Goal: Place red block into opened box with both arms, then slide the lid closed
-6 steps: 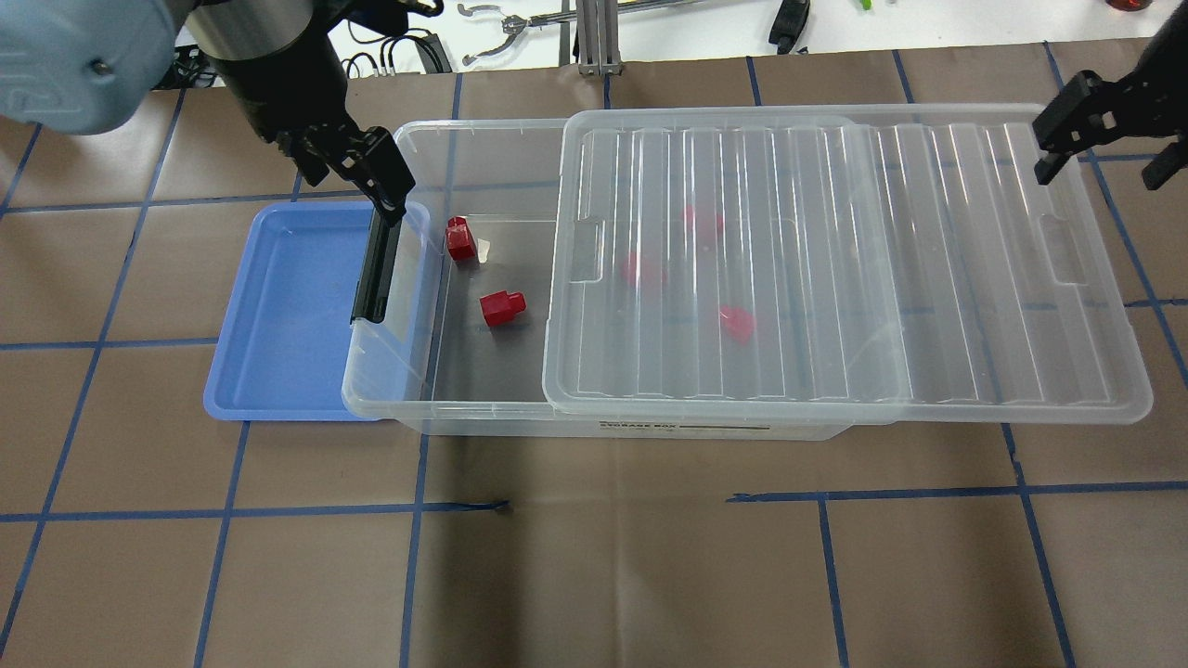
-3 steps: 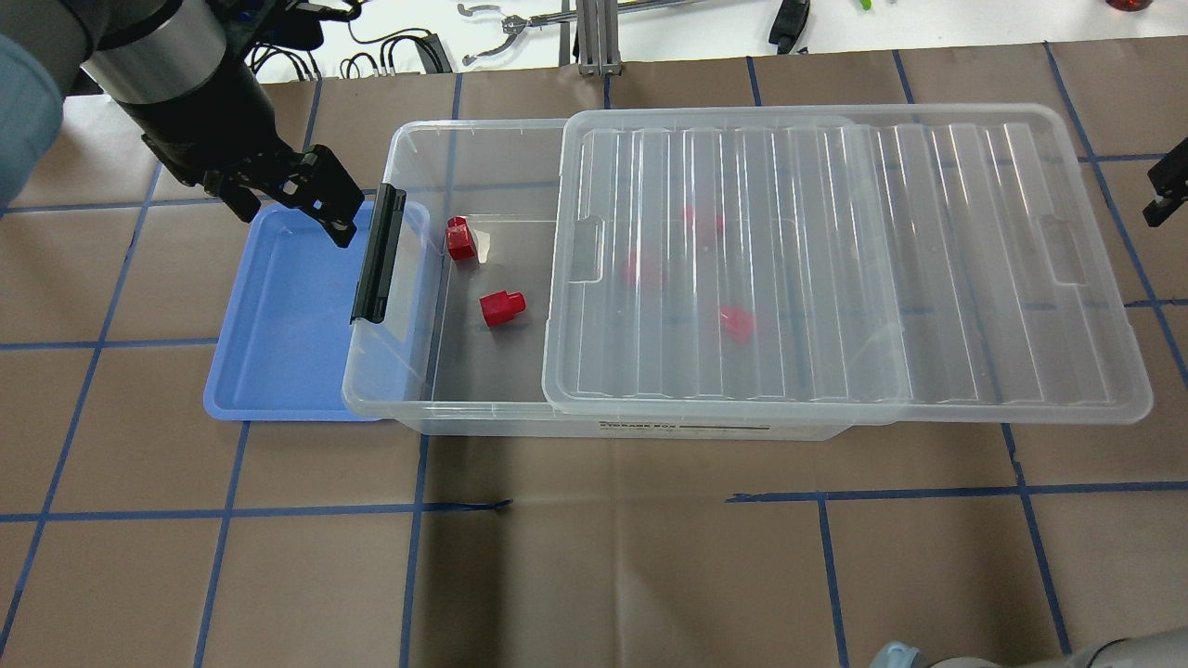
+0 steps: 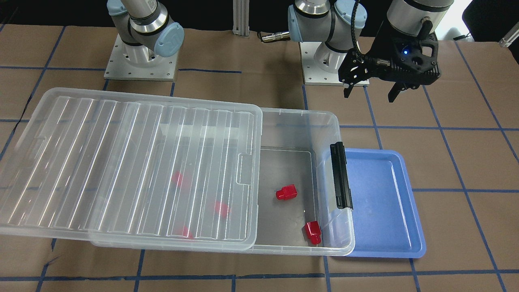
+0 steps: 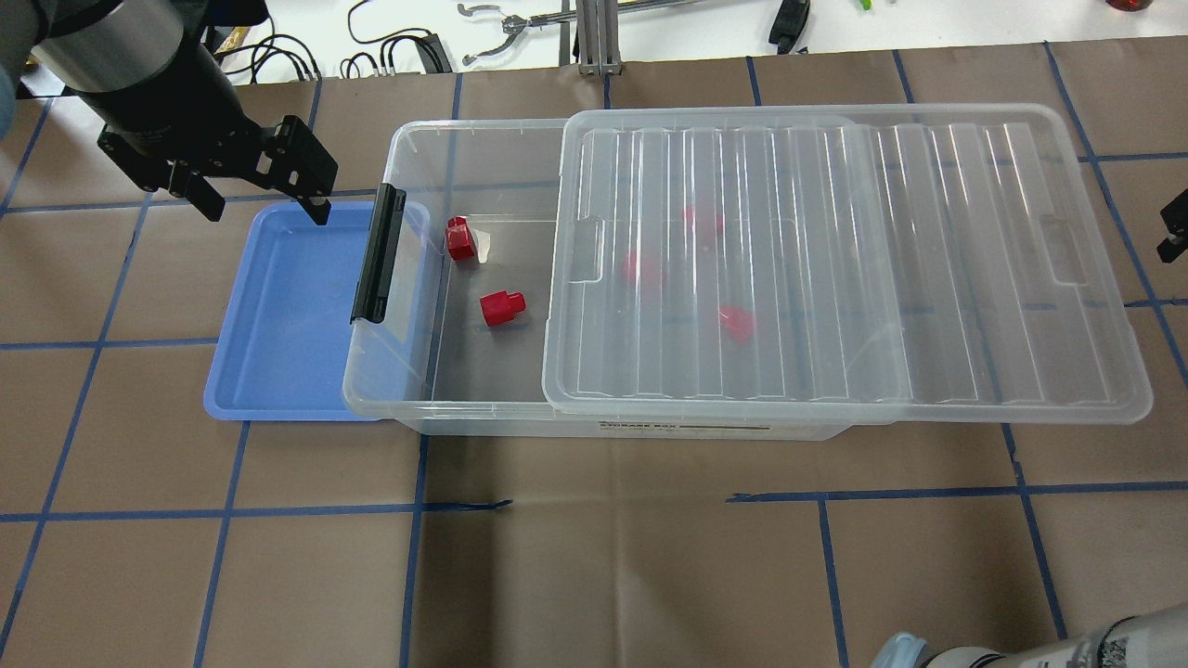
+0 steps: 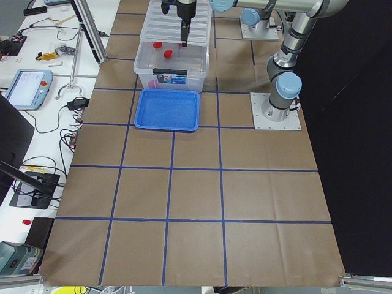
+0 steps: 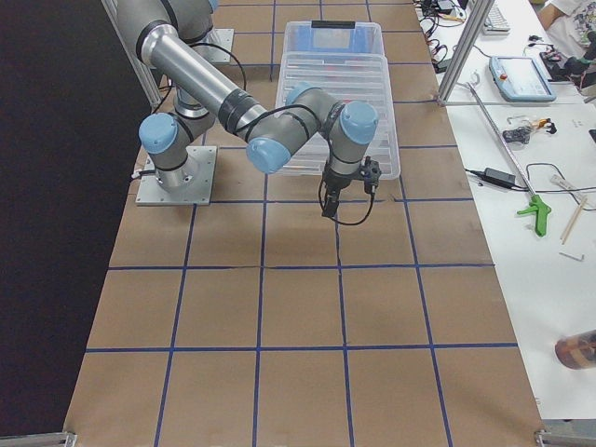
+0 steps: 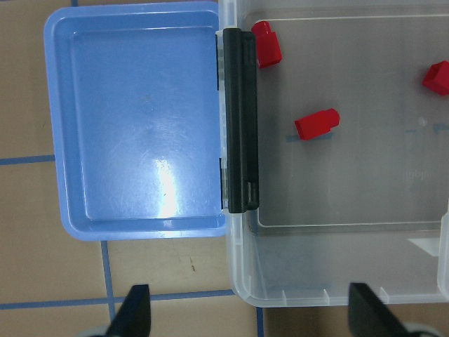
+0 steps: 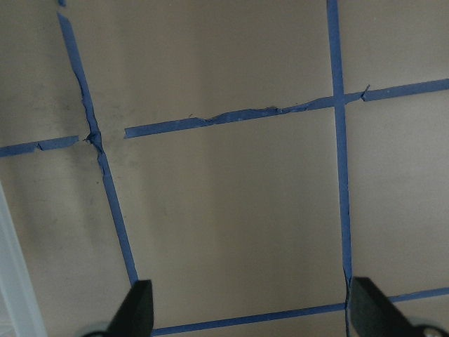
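Observation:
The clear box lies mid-table with its ribbed lid slid right, leaving the left end uncovered. Two red blocks lie in the uncovered part, and three more show blurred under the lid. My left gripper hangs open and empty above the far corner of the blue tray, left of the box's black clip. The left wrist view looks down on the clip and red blocks. My right gripper is open over bare paper, just beyond the lid's right end.
A blue tray sits tucked against the box's left end, nothing in it. Brown paper with blue tape lines covers the table. Cables and tools lie along the far white edge.
My left gripper has drawn back leftward from the box's clip to above the tray's far corner. My right gripper has moved right, away from the lid's end, almost out of the overhead view.

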Available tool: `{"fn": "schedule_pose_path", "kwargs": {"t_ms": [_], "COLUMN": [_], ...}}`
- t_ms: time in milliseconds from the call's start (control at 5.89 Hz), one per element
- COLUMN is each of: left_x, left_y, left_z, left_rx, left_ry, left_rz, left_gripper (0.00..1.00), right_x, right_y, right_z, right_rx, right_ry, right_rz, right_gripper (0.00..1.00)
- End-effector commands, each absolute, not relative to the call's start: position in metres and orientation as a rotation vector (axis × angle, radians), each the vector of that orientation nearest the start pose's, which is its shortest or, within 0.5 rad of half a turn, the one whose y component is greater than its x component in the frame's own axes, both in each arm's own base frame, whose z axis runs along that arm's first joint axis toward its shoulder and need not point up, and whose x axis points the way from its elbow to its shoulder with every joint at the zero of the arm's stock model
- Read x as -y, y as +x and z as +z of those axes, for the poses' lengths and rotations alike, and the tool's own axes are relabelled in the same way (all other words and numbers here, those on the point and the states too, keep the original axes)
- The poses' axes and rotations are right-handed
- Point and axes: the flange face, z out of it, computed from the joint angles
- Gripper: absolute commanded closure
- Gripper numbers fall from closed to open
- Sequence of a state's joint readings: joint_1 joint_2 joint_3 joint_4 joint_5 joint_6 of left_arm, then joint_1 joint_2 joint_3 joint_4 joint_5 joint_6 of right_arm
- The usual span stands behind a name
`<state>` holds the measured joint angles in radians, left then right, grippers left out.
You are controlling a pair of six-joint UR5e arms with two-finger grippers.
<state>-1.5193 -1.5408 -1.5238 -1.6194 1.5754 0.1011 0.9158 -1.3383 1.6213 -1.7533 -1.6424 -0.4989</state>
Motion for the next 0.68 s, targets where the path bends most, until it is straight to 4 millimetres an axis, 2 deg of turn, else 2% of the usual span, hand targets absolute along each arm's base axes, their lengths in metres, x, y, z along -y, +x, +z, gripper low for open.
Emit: {"fn": "schedule_pose_path", "kwargs": {"t_ms": [0, 339, 509], "left_x": [0.486, 0.486, 0.485], "left_y": [-0.108, -0.108, -0.108], "left_z": [0.517, 0.518, 0.517], "left_rx": [-3.136, -3.136, -3.136], "left_ry": [0.034, 0.038, 0.038], "left_rz": [-0.041, -0.043, -0.041], "left_gripper": [0.02, 0.02, 0.02], "right_x": [0.510, 0.495, 0.491], "right_y": [-0.224, -0.184, -0.178], "right_z": [0.350, 0.350, 0.350], "right_rx": [-3.130, -3.127, -3.127], "right_ry": [0.292, 0.311, 0.323], "right_rz": [0.168, 0.175, 0.178], "right_gripper": [0.00, 0.00, 0.00]}}
